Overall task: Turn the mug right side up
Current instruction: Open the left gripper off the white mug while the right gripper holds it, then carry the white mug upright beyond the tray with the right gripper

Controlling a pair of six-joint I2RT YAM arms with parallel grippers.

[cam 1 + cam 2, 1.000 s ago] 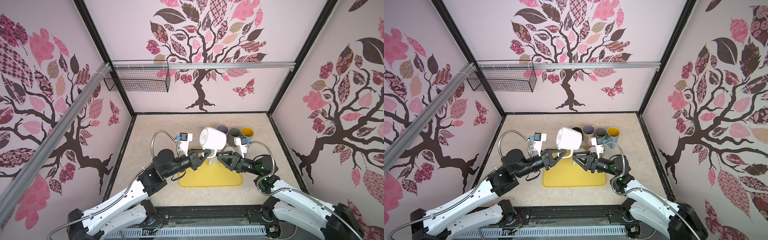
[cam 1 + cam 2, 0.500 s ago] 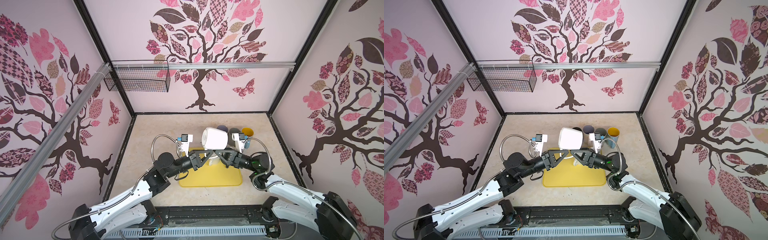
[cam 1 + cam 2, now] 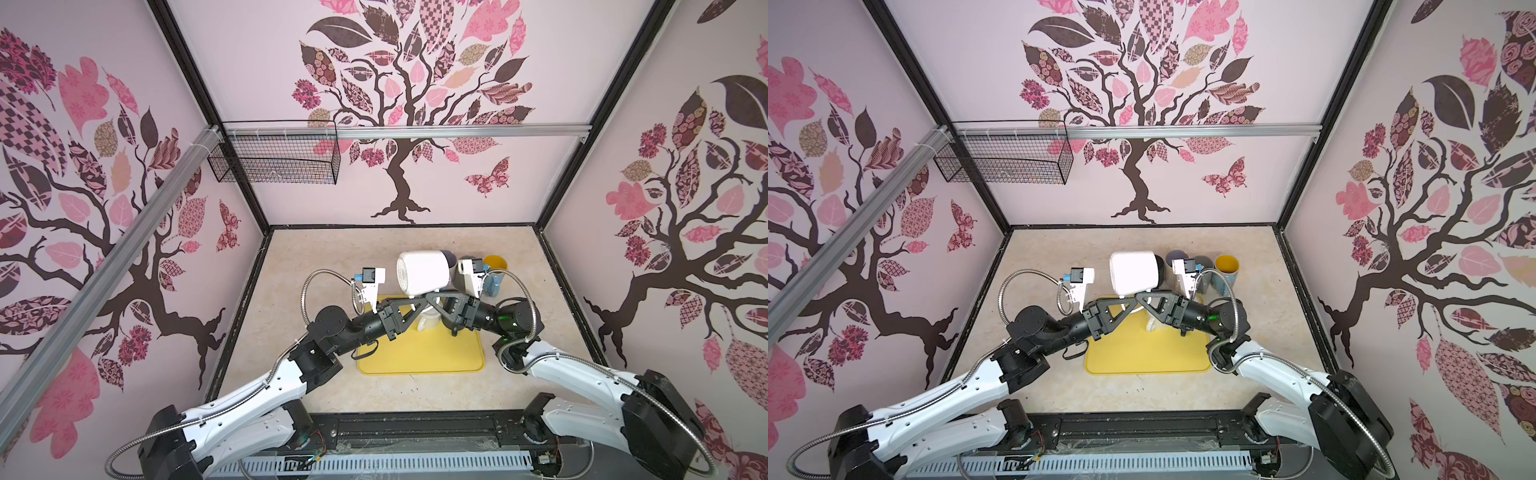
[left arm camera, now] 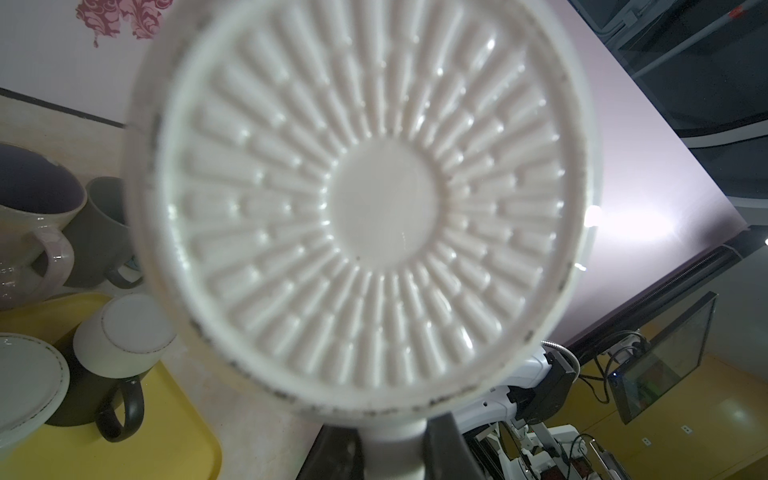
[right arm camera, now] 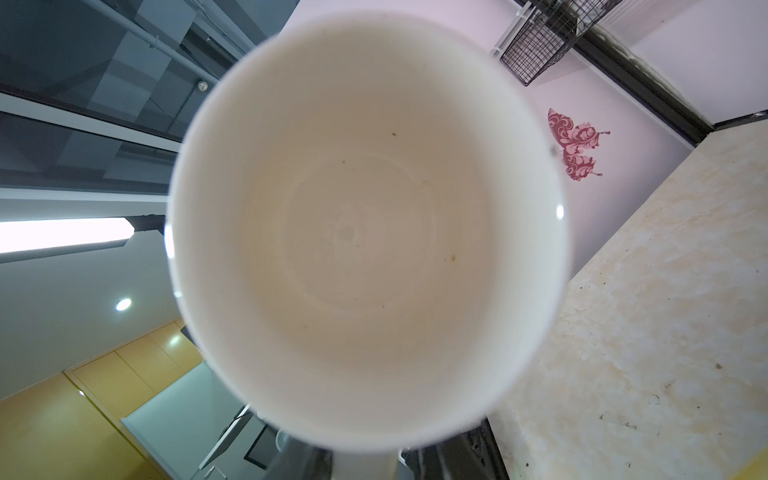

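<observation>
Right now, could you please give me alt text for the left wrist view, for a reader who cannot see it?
The ribbed underside of a white mug fills the frame, its handle pinched in the left tool. Behind it, an upside-down dark mug stands on a yellow tray, with a purple-lined mug and a grey mug upright beyond.

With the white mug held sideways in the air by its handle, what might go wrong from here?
1. The left gripper and right gripper crowd the same handle of the white mug; they may clash or twist it loose.
2. The mug hangs above the yellow tray, where an upside-down mug stands; a slip could strike it.
3. Upright mugs stand close behind the right gripper; a swing could knock them.
</observation>
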